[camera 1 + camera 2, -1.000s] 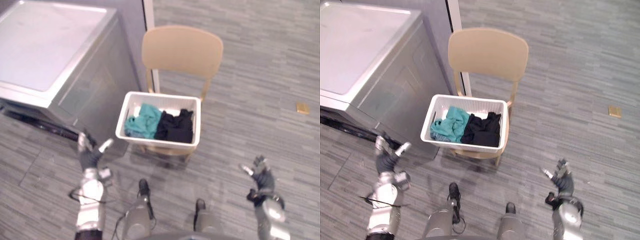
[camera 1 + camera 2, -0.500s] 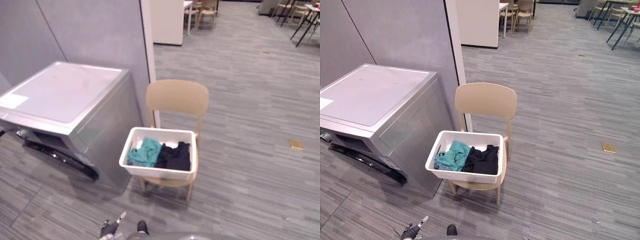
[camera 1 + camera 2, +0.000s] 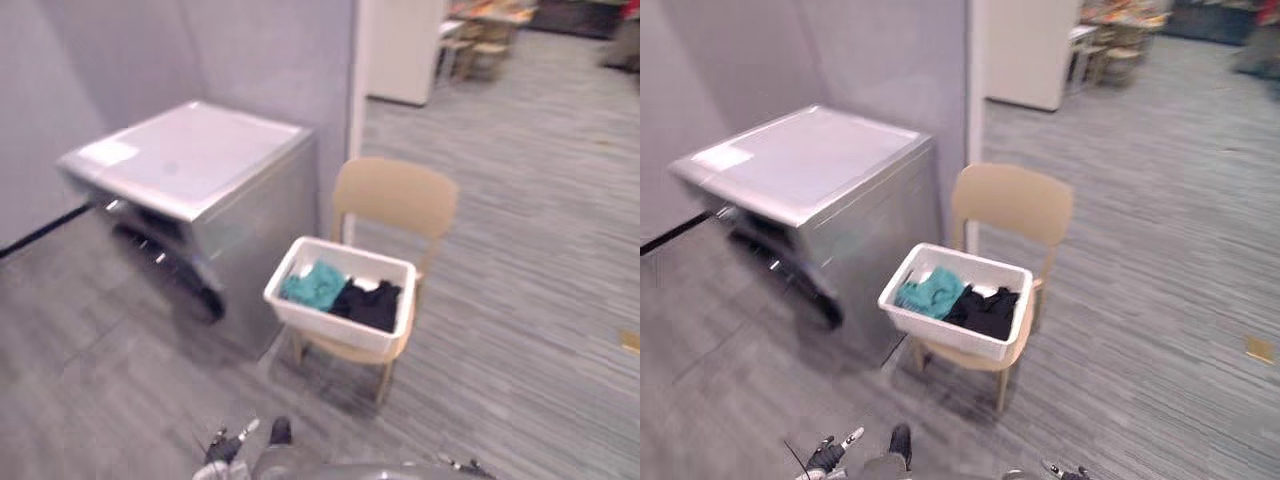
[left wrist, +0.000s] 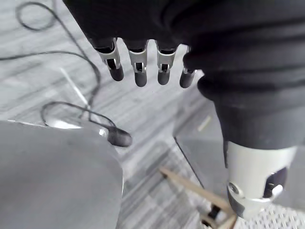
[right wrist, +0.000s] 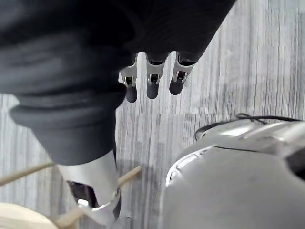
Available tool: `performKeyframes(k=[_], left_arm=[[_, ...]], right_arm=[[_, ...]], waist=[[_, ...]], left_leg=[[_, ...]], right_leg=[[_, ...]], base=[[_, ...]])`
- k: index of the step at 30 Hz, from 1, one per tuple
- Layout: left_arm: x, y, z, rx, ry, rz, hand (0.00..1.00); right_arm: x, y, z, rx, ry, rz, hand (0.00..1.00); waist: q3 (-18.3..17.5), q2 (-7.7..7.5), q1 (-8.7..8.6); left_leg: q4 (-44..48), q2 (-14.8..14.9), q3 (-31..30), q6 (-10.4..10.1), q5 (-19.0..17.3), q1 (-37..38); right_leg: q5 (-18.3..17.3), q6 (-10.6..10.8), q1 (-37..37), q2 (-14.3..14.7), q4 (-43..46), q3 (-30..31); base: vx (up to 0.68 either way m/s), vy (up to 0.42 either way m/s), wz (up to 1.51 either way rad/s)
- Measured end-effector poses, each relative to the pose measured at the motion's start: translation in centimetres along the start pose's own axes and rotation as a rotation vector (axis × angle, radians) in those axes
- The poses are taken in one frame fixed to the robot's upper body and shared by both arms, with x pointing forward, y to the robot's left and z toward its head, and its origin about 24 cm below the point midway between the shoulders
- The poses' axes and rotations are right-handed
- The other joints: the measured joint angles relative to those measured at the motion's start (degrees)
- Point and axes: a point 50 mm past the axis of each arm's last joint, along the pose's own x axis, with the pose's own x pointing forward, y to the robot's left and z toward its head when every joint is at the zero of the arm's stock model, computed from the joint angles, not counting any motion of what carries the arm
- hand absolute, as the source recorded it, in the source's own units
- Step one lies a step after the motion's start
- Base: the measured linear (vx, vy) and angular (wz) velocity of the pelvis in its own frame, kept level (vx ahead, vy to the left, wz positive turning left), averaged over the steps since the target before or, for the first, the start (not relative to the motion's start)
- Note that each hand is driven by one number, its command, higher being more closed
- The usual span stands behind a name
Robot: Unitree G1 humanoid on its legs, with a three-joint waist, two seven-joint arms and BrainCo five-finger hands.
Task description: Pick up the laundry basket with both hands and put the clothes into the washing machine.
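- White plastic laundry basket (image 3: pixel 958 314) sits on the seat of a tan chair (image 3: pixel 1014 205), about the middle of the head views, with neither hand touching it.
- Clothes lie inside it: a teal garment (image 3: pixel 931 294) on the basket's 9 o'clock side and a black garment (image 3: pixel 983 311) on its 3 o'clock side, the two touching.
- At 12 o'clock from the basket the chair's backrest rises, and its legs reach the grey striped floor (image 3: pixel 1160 250) under the basket.
- At 10 o'clock from the basket stands the silver washing machine (image 3: pixel 805 165), just beside the chair, with a flat pale top and a dark front panel (image 3: pixel 790 282) facing 8 o'clock. I cannot tell whether its door is open.
- A grey wall (image 3: pixel 880 60) runs behind the machine at 11 o'clock.
- The left hand (image 3: pixel 826 459) shows low at 7 o'clock from the basket, well apart from it. In its wrist view the fingers (image 4: pixel 139 71) are straight and side by side, the thumb (image 4: pixel 257 186) stands off from them, and the hand holds nothing.
- The right hand (image 5: pixel 95 119) is likewise spread over the floor, its fingers (image 5: pixel 152 86) straight, its thumb (image 5: pixel 93 188) apart from them, and nothing in its grasp.
- A small yellow object (image 3: pixel 1259 349) lies on the floor at 3 o'clock, well apart from the chair.
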Motion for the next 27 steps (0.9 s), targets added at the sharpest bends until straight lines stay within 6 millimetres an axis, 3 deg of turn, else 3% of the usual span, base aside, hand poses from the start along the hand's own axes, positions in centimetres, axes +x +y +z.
performKeyframes(k=[1,2,3,4,5,7,8,9,10,13,15,17,21,22,23,24,25,26,27], left_arm=[[0.0,0.5,0.2,0.017,-0.01,0.012,0.0],[-0.1,0.8,-0.1,0.025,-0.002,0.026,0.0],[-0.5,1.7,-1.6,0.037,0.042,0.05,0.0],[-0.6,1.7,-1.9,0.045,0.055,0.051,0.0],[-0.5,1.6,-2.1,0.061,0.07,0.047,0.0],[-0.5,1.3,-2.1,0.093,0.076,0.031,0.0],[-0.5,0.9,-2.1,0.093,0.076,0.023,0.0],[-0.3,0.6,-1.7,0.092,0.066,0.015,0.0],[-0.3,1.1,-1.7,0.1,0.069,0.028,0.0],[-0.4,1.5,-2.2,0.145,0.093,0.027,0.0],[-0.4,1.3,-2.2,0.158,0.086,0.019,0.0],[-0.4,0.8,-2.0,0.178,0.072,-0.002,0.0],[-0.5,0.8,-2.2,0.185,0.078,-0.006,0.0],[-0.5,0.8,-2.2,0.185,0.077,-0.006,0.0],[-0.4,1.0,-2.1,0.191,0.071,-0.005,0.0],[-0.4,1.2,-2.0,0.198,0.07,-0.003,0.0],[-0.4,1.4,-2.0,0.206,0.071,-0.002,0.0],[-0.3,1.8,-1.9,0.219,0.071,0.002,0.0],[-0.3,2.5,-1.9,0.23,0.072,0.009,0.0]], right_arm=[[0.2,0.5,1.3,0.027,-0.042,0.005,0.0],[0.3,1.0,2.2,0.037,-0.071,0.019,0.0],[0.3,1.8,3.8,0.06,-0.129,0.043,0.0],[0.3,2.0,4.0,0.065,-0.141,0.049,0.0],[0.3,2.6,4.0,0.079,-0.146,0.063,0.0],[0.3,2.3,4.2,0.099,-0.152,0.044,0.0],[0.3,2.0,4.2,0.113,-0.152,0.026,0.0],[0.3,1.7,4.0,0.123,-0.143,0.015,0.0],[0.3,2.6,3.6,0.131,-0.126,0.033,0.0],[0.2,3.5,2.8,0.115,-0.091,0.052,0.0],[0.2,3.7,2.8,0.082,-0.088,0.062,0.0],[0.2,4.7,3.2,0.019,-0.095,0.096,0.0],[0.3,4.6,2.9,-0.033,-0.076,0.093,0.0],[0.3,4.4,2.9,-0.043,-0.074,0.09,0.0],[0.4,3.9,3.1,-0.041,-0.076,0.073,0.0],[0.4,3.6,3.1,-0.031,-0.073,0.065,0.0],[0.4,3.4,3.0,-0.015,-0.068,0.057,0.0],[0.4,3.1,2.8,0.01,-0.059,0.047,0.0],[0.4,2.9,2.2,0.039,-0.045,0.036,0.0]], waist=[[0.74,-0.42,0.5],[0.97,-0.41,0.34],[1.05,0.14,-0.2],[1.02,0.22,-0.26],[0.99,0.16,-0.51],[0.35,1.37,-2.04],[0.09,2.37,-2.07],[0.19,2.26,-1.41],[0.29,0.93,-0.86],[-0.23,0.09,-0.8],[-1.62,0.64,-0.75],[-2.11,0.91,-0.53],[-1.78,0.58,-0.22],[-1.79,0.44,-0.03],[-1.74,-0.52,-0.14],[-1.61,-0.93,-0.26],[-1.49,-1.23,-0.47],[-1.0,-2.05,-1.07],[-0.81,-3.71,-1.32]], left_leg=[[13.78,-0.43,4.37,0.34,0.24,-2.32],[19.37,-0.42,5.46,0.14,-0.15,-2.05],[28.29,1.54,5.95,-3.08,-4.07,2.76],[29.0,2.69,6.24,-3.68,-5.68,4.61],[27.96,4.45,7.44,-4.15,-6.84,7.92],[11.28,6.59,10.54,-8.85,-6.5,15.49],[6.11,6.27,10.35,-8.85,-6.53,16.84],[1.46,5.82,9.76,-9.38,-6.22,18.47],[-0.92,4.94,9.66,-10.95,-5.05,19.26],[-0.77,2.25,9.43,-10.84,-5.03,21.36],[-1.65,0.77,9.97,-10.48,-4.87,21.37],[-4.32,-1.69,10.4,-8.58,-3.59,20.73],[-6.04,-4.99,9.56,-7.26,-2.9,19.8],[-6.68,-5.69,8.89,-6.86,-3.15,19.67],[-7.29,-8.54,5.15,-4.47,-5.16,19.12],[-7.23,-9.35,3.99,-3.66,-5.68,18.89],[-6.74,-9.78,2.98,-2.85,-6.22,18.58],[-5.27,-10.41,1.68,-2.02,-6.76,18.03],[-3.87,-11.49,0.39,-1.57,-7.04,17.66]], right_leg=[[1.64,0.27,-0.92,-2.74,-0.04,-2.66],[2.25,0.4,-1.04,-3.57,-0.45,-3.41],[4.1,0.55,-0.6,-3.93,-2.45,-5.84],[4.56,0.59,-0.37,-3.8,-3.05,-6.87],[5.04,0.98,-0.04,-3.62,-3.52,-8.6],[6.23,2.14,-0.45,-3.01,-4.61,-13.94],[6.89,2.35,-0.65,-2.56,-5.14,-15.18],[7.87,2.53,-0.91,-2.22,-5.91,-16.02],[9.9,2.6,-0.25,-2.28,-7.45,-15.91],[12.19,4.25,3.26,-3.83,-9.93,-14.69],[13.86,4.94,3.19,-4.95,-11.53,-14.36],[16.22,5.61,0.86,-6.47,-12.85,-12.73],[17.03,6.61,-0.79,-9.54,-11.96,-13.07],[16.15,6.97,-1.22,-10.59,-10.73,-13.37],[12.85,5.53,-3.07,-13.98,-5.26,-12.47],[10.63,4.39,-3.63,-14.23,-4.07,-10.73],[8.3,3.73,-4.26,-13.65,-3.25,-8.14],[5.14,3.22,-4.52,-11.53,-2.69,-1.74],[4.01,2.92,-5.01,-9.63,-1.63,5.79]], base=[[-0.27,-0.051,1.24],[-0.35,-0.066,0.94],[-0.26,-0.039,0.74],[-0.22,-0.012,0.98],[-0.08,0.04,1.18],[-0.1,0.104,1.44],[-0.11,0.151,0.97],[-0.09,0.2,0.56],[-0.09,0.231,0.37],[-0.08,0.143,0.12],[-0.14,0.155,-0.04],[-0.14,0.12,-0.25],[-0.1,0.095,0.06],[-0.08,0.146,0.57],[-0.04,0.127,0.69],[-0.02,0.123,0.83],[0.0,0.059,0.88],[0.03,0.091,1.16],[0.04,0.085,1.25]])
